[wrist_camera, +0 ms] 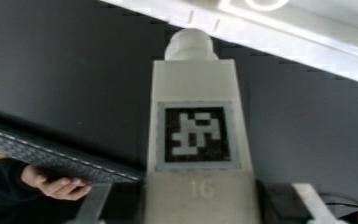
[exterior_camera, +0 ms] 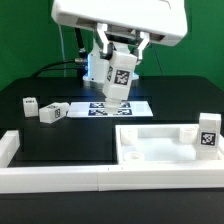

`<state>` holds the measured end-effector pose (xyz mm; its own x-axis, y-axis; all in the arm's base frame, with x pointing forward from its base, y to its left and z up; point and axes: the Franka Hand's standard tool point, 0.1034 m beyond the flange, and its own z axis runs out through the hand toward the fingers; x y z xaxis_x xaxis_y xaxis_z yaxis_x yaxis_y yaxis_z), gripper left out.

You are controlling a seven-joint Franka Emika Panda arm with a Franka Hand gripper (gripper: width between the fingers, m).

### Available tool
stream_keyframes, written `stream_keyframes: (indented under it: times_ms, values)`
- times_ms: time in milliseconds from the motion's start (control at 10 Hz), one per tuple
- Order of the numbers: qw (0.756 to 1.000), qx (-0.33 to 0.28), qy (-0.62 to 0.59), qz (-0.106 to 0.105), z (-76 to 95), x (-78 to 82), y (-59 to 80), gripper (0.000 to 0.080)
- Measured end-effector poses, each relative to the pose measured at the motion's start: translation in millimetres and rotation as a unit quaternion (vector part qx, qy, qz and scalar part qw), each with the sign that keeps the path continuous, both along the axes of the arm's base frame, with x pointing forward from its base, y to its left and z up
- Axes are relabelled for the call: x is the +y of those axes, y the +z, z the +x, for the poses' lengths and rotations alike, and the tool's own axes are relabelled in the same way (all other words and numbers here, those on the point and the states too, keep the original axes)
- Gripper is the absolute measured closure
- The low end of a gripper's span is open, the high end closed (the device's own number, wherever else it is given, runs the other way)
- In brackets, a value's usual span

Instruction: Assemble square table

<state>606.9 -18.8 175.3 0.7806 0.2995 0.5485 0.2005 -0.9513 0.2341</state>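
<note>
My gripper (exterior_camera: 110, 68) is shut on a white table leg (exterior_camera: 119, 78) with a black-white tag and holds it in the air above the marker board (exterior_camera: 115, 107). In the wrist view the leg (wrist_camera: 197, 130) fills the middle between my fingers (wrist_camera: 318, 205), and its rounded screw tip (wrist_camera: 190, 45) points away from me. The square tabletop (exterior_camera: 150, 150) lies at the exterior view's lower right. A tagged leg (exterior_camera: 207, 133) stands upright at its right corner. Two more legs (exterior_camera: 28, 105) (exterior_camera: 52, 113) lie loose on the black table at the left.
The low white border wall (exterior_camera: 90, 180) runs along the front and turns up at the left (exterior_camera: 8, 148). In the wrist view a dark keyboard (wrist_camera: 51, 155) and a person's hand (wrist_camera: 30, 185) show beyond the table.
</note>
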Motion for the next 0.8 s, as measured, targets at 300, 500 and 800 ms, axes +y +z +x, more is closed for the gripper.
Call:
stream_keyframes:
  times_ms: [300,500,800]
  values:
    - [0.999,0.041,0.009,0.003,-2.2,-7.0,-14.2,0.0509]
    - [0.998,0.045,0.008,0.037,12.1,11.7,-11.6,0.0509]
    - [0.995,0.051,0.0,0.088,24.7,66.2,24.6,0.0509]
